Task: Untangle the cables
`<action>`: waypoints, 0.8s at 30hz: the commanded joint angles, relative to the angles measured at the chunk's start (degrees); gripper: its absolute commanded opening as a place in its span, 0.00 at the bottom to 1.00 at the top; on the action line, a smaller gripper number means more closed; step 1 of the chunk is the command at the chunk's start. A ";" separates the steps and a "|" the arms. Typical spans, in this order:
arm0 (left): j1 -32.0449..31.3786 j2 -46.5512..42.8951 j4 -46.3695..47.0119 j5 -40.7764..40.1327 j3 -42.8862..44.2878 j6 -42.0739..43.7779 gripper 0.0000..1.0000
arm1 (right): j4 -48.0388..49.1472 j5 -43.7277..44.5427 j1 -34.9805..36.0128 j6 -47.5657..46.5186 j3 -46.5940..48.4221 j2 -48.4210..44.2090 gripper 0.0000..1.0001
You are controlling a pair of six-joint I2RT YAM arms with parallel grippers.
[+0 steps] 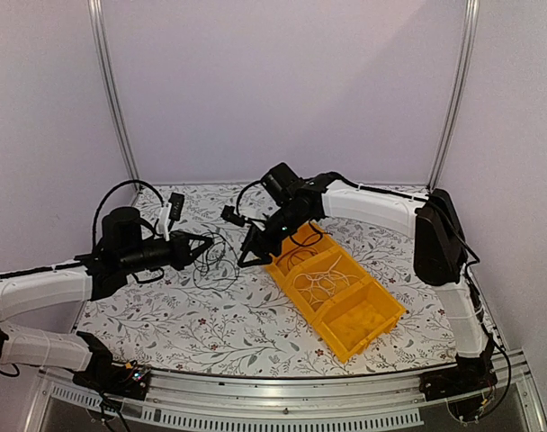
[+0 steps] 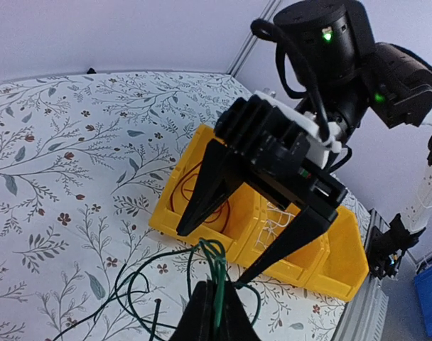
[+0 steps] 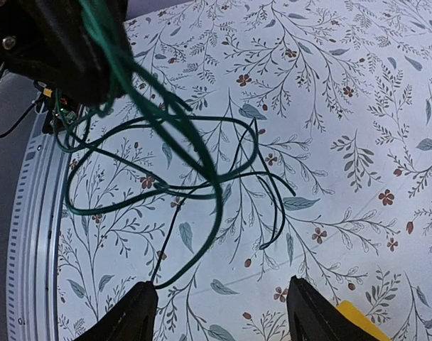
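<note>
A tangle of thin dark green and black cables (image 1: 215,263) hangs above the floral table (image 1: 210,315) between my grippers. My left gripper (image 1: 204,245) is shut on a bunch of the green cable (image 2: 217,266), which loops up out of its fingertips (image 2: 202,312). My right gripper (image 1: 257,255) is open and empty and hangs just to the right of that loop. In the right wrist view the green loops (image 3: 166,138) and a black strand (image 3: 269,192) spread out ahead of its open fingers (image 3: 219,316).
A yellow three-compartment bin (image 1: 359,317) lies right of the tangle. Its far compartment holds a reddish-brown cable (image 2: 227,212), its middle one a white cable (image 1: 320,279), and its near one shows nothing. The table's metal front rail (image 1: 282,400) runs along the near edge.
</note>
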 commanded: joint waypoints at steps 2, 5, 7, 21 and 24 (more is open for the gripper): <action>0.56 -2.73 -0.77 -0.11 -0.93 -0.86 0.00 | 4.23 -3.52 -0.43 8.08 3.64 3.40 0.47; 0.63 -3.37 -0.90 -0.62 -1.36 -0.91 0.00 | 5.16 -4.70 -0.20 9.56 4.78 5.32 0.36; 0.63 -3.54 -1.01 -0.87 -1.59 -1.09 0.00 | 5.47 -4.59 -0.17 9.65 5.42 5.74 0.34; 0.60 -1.40 1.72 -2.29 -2.22 -1.58 0.00 | 4.82 -8.70 -0.39 7.87 6.59 4.85 0.09; 0.66 -1.15 0.89 -4.46 -2.76 -0.91 0.00 | 3.29 -5.37 -0.75 6.20 9.52 4.36 0.00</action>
